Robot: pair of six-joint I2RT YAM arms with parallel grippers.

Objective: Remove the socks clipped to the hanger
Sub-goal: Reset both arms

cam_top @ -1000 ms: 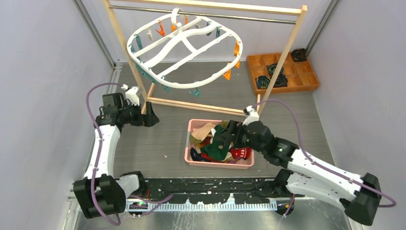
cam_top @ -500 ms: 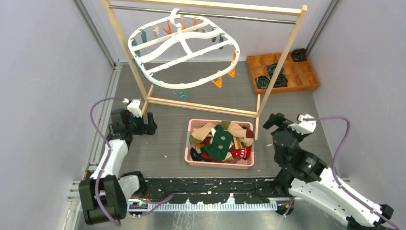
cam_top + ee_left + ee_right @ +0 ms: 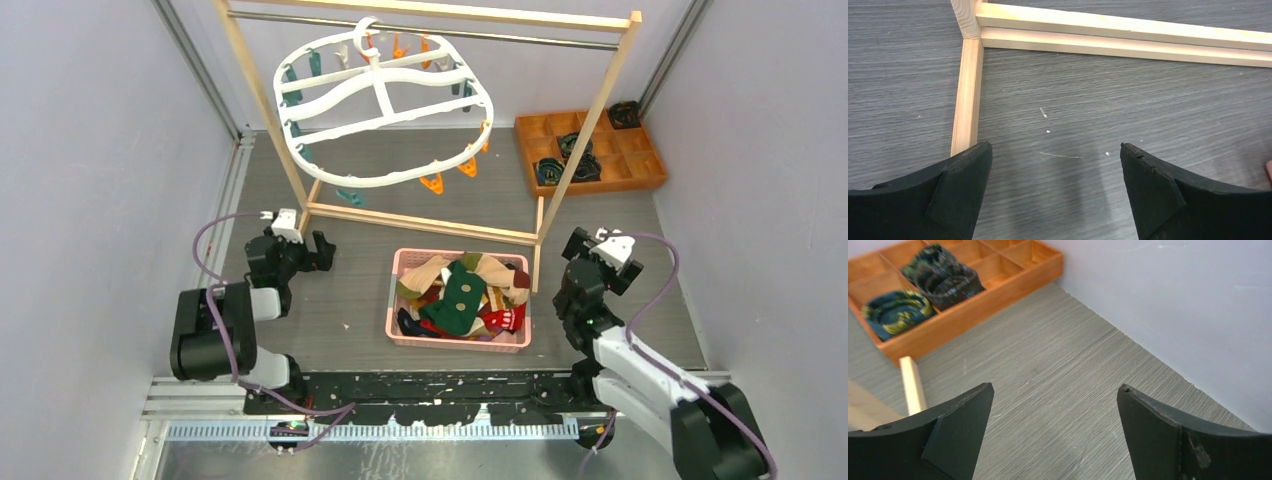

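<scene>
The white oval hanger (image 3: 385, 115) hangs by its hook from the metal rail at the back, its orange and teal clips dangling with no sock on them. The socks (image 3: 462, 295), red, green, beige and dark, lie piled in a pink basket (image 3: 396, 268) on the table's middle. My left gripper (image 3: 318, 250) is open and empty, low over the table left of the basket (image 3: 1055, 150). My right gripper (image 3: 600, 258) is open and empty, right of the basket, over bare table (image 3: 1055, 390).
A light wooden rack (image 3: 420, 222) stands behind the basket; its base rails show in the left wrist view (image 3: 1123, 42). An orange wooden tray (image 3: 590, 150) with dark rolled items sits at the back right, also in the right wrist view (image 3: 998, 270). Grey walls close both sides.
My right arm has pulled back from over the basket to the right and folded low. My left arm has folded down too. The hanger has swung and turned on its hook.
</scene>
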